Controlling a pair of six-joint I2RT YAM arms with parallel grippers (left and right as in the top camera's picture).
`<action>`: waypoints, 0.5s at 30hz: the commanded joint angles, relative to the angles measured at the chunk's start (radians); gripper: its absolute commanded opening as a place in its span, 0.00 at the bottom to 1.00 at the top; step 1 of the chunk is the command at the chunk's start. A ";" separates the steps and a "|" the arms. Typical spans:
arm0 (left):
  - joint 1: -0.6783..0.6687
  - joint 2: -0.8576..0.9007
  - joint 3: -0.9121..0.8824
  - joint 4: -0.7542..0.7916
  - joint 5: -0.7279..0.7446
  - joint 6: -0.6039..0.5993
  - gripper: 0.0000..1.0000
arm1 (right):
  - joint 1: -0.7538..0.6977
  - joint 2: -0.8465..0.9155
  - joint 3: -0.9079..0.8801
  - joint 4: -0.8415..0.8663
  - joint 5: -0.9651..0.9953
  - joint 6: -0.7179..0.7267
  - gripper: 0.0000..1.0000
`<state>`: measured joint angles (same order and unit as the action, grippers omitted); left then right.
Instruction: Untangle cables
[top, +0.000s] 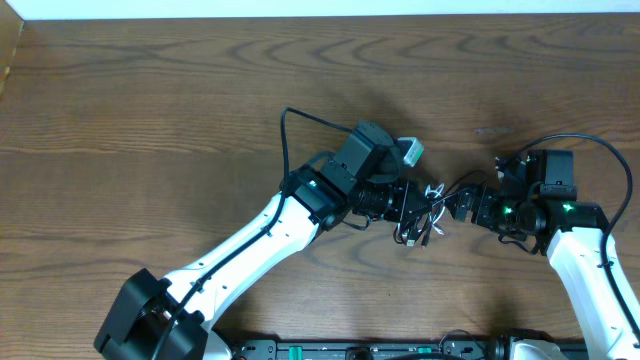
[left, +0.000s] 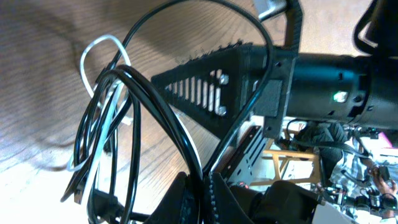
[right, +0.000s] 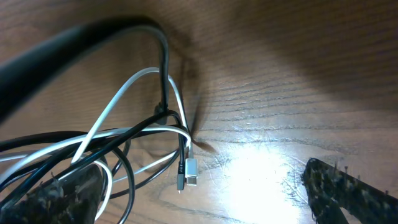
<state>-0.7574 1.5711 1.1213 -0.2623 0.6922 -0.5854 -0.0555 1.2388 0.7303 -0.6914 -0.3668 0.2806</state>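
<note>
The cables (top: 427, 222), two black and one white, hang in a tangled bunch between my two grippers at the table's centre right. My left gripper (left: 206, 186) is shut on a black cable (left: 163, 115), whose loops rise up and leftward from the jaws beside the white cable (left: 93, 56). My right gripper (right: 202, 199) stands open. Its left finger (right: 59, 193) sits among the black and white loops, and its right finger (right: 348, 193) is apart over bare wood. Two plug ends (right: 188, 171) dangle side by side just above the table. The right gripper's ribbed finger (left: 211, 81) shows close behind the loops.
A thicker black arm wire (top: 300, 125) arcs over the left arm (top: 300, 200). The right arm (top: 585, 260) comes in from the lower right. The wooden table (top: 150, 100) stretches bare to the left and back.
</note>
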 joint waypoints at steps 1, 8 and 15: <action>0.000 0.006 0.001 -0.013 -0.009 0.035 0.08 | 0.005 0.003 0.014 0.000 -0.002 -0.008 0.99; 0.000 0.006 0.001 -0.026 -0.009 0.036 0.08 | 0.005 0.003 0.014 0.000 -0.002 -0.008 0.99; 0.000 0.006 0.001 -0.026 -0.009 0.036 0.08 | 0.005 0.003 0.014 0.000 -0.002 -0.008 0.99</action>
<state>-0.7570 1.5711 1.1213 -0.2871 0.6888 -0.5709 -0.0555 1.2388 0.7303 -0.6914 -0.3664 0.2802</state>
